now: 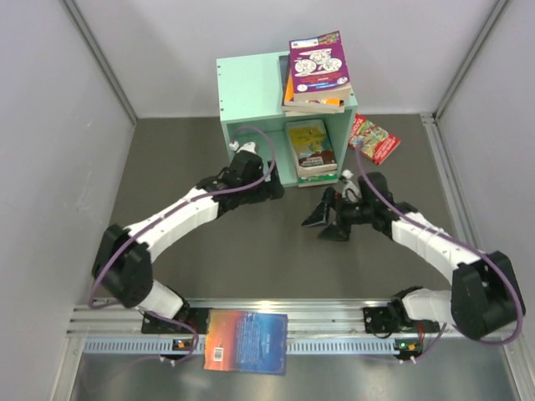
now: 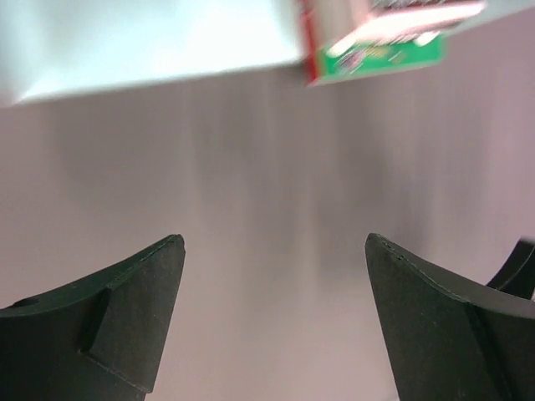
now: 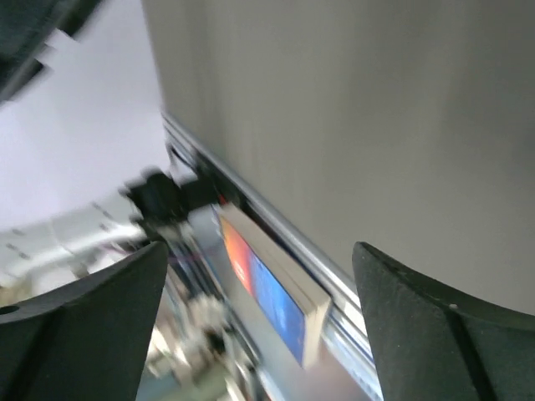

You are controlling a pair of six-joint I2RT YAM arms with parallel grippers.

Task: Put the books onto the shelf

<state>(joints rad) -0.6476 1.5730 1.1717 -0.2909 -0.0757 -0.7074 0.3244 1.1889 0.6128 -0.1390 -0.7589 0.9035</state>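
The mint-green shelf (image 1: 251, 92) stands at the back of the table, its open front towards me. Books lie stacked on its top, a purple one (image 1: 318, 67) uppermost, and more lie inside it, a yellow-green cover (image 1: 311, 149) on top. A red book (image 1: 374, 139) lies on the table right of the shelf. A blue-orange book (image 1: 247, 341) (image 3: 276, 292) rests on the rail at the near edge. My left gripper (image 1: 274, 185) (image 2: 274, 242) is open and empty before the shelf (image 2: 150, 42). My right gripper (image 1: 326, 225) (image 3: 259, 251) is open and empty over the table.
Grey walls close in the table on the left, back and right. A metal rail (image 1: 334, 322) (image 3: 276, 225) with both arm bases runs along the near edge. The green-and-red edge of a book (image 2: 376, 50) shows at the shelf's mouth.
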